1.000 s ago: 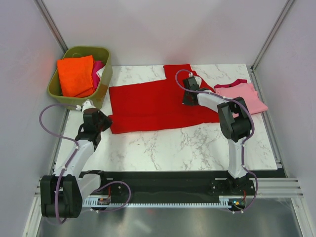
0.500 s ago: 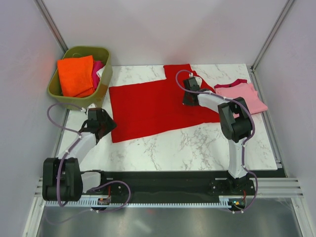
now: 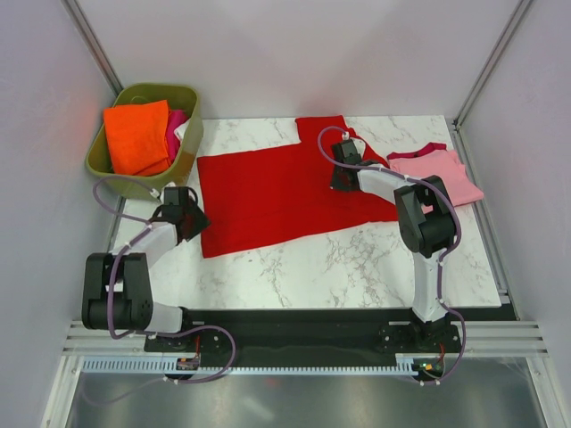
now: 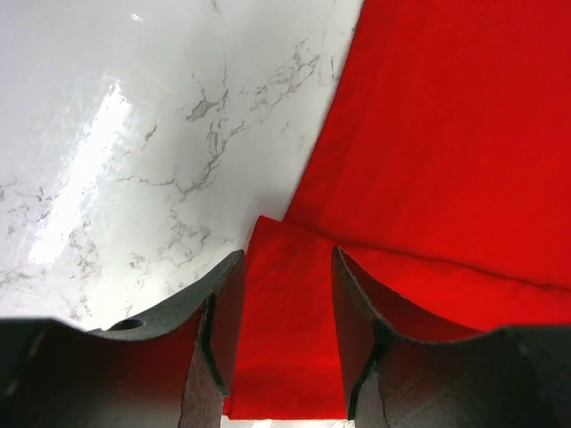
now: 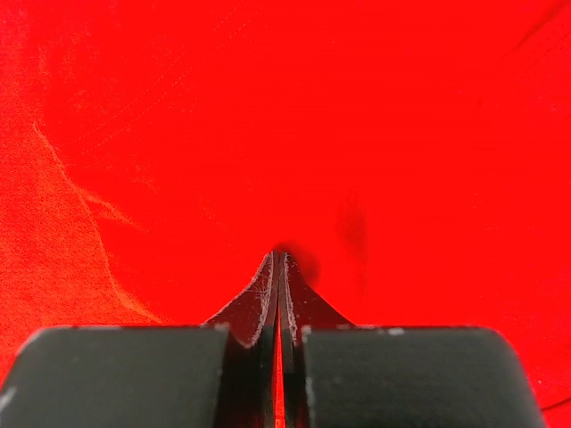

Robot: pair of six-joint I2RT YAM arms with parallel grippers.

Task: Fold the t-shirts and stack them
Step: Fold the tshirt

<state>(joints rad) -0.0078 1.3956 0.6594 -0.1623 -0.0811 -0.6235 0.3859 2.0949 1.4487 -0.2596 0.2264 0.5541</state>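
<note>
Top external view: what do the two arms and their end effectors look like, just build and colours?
The left arm and right arm both have white links with bulky black joint housings, and a looping purple cable runs along each. The left end effector and right end effector each have two dark grey, tapered fingers. No markings are visible.

bright, even overhead light; white glare on marble tabletop (image 4: 89, 160)

I see a white marble-patterned table (image 3: 357, 259). A red t-shirt (image 3: 268, 192) lies spread flat across its middle. A folded pink t-shirt (image 3: 442, 174) lies beside it at the far right. An olive-green tub (image 3: 189, 143) sits at the far left corner.
</note>
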